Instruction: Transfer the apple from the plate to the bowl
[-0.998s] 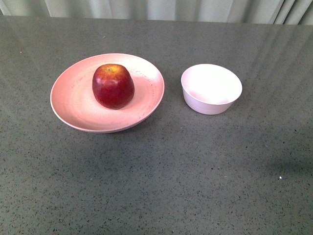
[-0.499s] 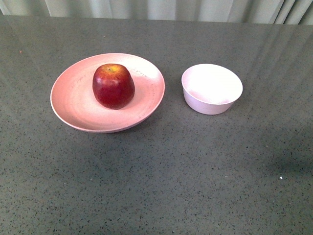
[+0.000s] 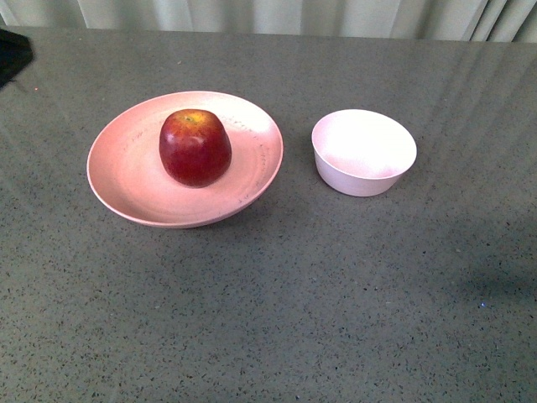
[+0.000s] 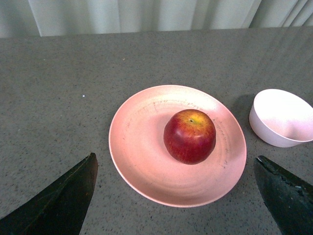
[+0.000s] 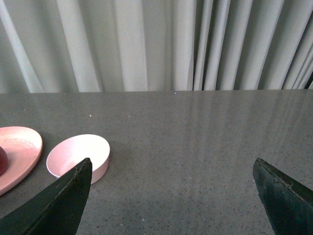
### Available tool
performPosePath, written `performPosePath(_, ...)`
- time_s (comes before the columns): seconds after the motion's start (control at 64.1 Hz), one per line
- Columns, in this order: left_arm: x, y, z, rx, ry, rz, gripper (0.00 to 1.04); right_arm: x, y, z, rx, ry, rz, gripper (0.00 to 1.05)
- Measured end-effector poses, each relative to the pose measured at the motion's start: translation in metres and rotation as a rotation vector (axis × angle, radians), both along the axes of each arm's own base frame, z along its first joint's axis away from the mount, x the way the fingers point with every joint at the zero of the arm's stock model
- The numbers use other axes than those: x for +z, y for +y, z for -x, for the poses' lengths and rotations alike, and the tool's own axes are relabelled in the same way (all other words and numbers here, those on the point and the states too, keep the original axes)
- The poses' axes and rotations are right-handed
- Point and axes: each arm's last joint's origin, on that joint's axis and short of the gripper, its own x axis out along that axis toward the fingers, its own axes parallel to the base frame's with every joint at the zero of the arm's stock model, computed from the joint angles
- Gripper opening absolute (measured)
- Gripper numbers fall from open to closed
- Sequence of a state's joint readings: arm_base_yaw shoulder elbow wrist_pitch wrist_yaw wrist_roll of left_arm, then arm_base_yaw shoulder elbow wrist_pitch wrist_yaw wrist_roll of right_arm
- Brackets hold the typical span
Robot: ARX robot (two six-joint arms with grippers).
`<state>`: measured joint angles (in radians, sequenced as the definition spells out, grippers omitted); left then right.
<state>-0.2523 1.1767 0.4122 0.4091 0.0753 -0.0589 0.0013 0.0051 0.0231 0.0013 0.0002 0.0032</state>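
Note:
A dark-red apple (image 3: 195, 147) stands stem up in the middle of the wide pink plate (image 3: 126, 180) on the left of the grey table. To its right, a short gap away, sits the small pale bowl (image 3: 363, 151) with nothing in it. My left gripper (image 4: 176, 157) is open, above and short of the plate, and the apple (image 4: 190, 136) lies ahead between its spread fingers. My right gripper (image 5: 171, 161) is open over bare table, with the bowl (image 5: 78, 154) off to one side of it. Neither gripper touches anything.
The grey speckled table (image 3: 277, 319) runs back to pale curtains (image 3: 252, 13). At the far left edge of the front view a dark shape (image 3: 13, 50) pokes in.
A dark shape has come into the front view at the far left corner. Apple, plate and bowl have not moved.

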Motion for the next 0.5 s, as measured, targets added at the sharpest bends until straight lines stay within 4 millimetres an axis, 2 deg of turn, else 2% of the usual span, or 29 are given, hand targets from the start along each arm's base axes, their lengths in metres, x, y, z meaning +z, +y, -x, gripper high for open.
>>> performPosePath(0.234,-0.02,-0.029,-0.046,-0.004,0.083,0.013,0.96,0.0,0.0,0.0,0.0,0.0,0.0,0.96)
performPosePath(0.499,-0.034,-0.059,-0.077,-0.01,0.12,-0.004,0.96,0.0,0.0,0.0,0.0,0.0,0.0,0.96)
